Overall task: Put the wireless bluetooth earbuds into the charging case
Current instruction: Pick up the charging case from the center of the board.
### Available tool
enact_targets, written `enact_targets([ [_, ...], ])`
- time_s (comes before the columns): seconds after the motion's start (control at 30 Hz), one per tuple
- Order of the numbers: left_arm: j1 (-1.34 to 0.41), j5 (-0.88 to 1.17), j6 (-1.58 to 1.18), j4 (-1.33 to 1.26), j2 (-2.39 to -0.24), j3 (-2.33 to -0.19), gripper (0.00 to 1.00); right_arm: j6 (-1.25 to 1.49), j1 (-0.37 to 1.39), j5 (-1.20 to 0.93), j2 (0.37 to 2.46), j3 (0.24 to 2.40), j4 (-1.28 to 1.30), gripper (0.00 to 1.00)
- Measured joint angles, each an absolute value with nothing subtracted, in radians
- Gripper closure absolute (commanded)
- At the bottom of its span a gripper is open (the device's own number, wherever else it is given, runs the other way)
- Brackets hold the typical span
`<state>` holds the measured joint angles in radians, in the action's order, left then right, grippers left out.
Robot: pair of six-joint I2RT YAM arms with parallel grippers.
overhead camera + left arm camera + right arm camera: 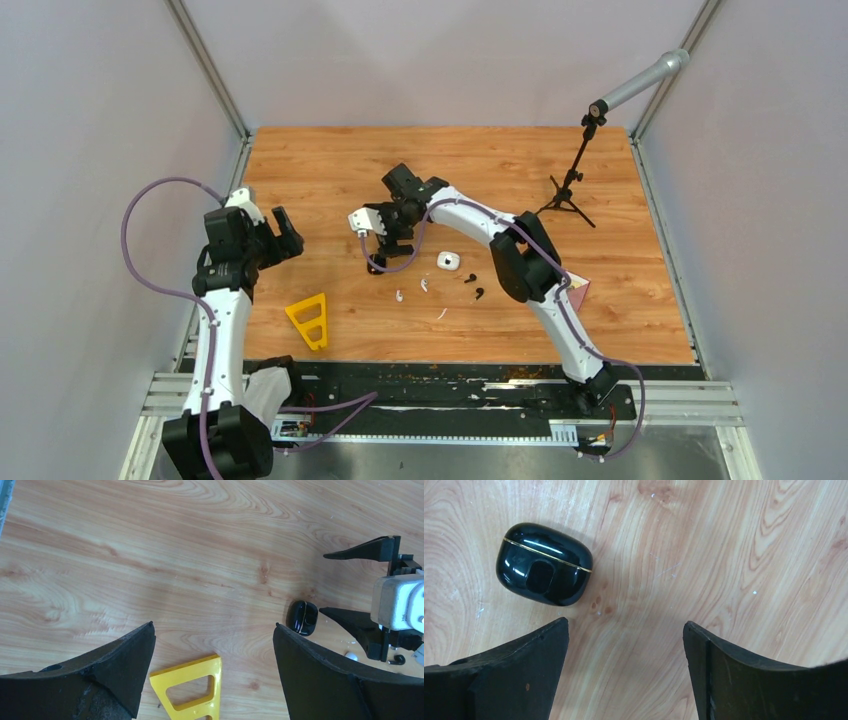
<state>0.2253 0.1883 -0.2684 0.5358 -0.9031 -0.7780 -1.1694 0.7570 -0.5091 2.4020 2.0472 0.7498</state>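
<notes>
Step in hand, as judged: approach to the closed black charging case [544, 564]; no earbud seated. Right gripper [624, 630] empty, fingers wide apart; the case lies outside the gap, just beyond one fingertip. Left gripper [215, 630] also spread and empty. Black earbuds [470, 277] and white earbuds [424, 284] lie loose near the white case [448, 262]. Next move calls for centring on the black case.

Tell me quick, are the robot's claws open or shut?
Left gripper: open, holding nothing.
Right gripper: open, holding nothing.
</notes>
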Motion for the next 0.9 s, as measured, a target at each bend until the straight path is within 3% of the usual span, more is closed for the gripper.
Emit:
enact_targets([
  [0.47,0.225,0.208,-0.277,0.536,-0.926,-0.779,0.06,-1.165,0.809,-0.612,2.434,2.077,0.821,0.2],
  [0.77,0.225,0.229,-0.284,0.538,-0.981,-0.812,0.07,-1.058,0.817,-0.669,2.436,2.076,0.822,0.34],
  [0.9,0.225,0.24,-0.287,0.539,-0.989,-0.812,0.08,-1.029,0.817,-0.676,2.436,2.068,0.82,0.32],
])
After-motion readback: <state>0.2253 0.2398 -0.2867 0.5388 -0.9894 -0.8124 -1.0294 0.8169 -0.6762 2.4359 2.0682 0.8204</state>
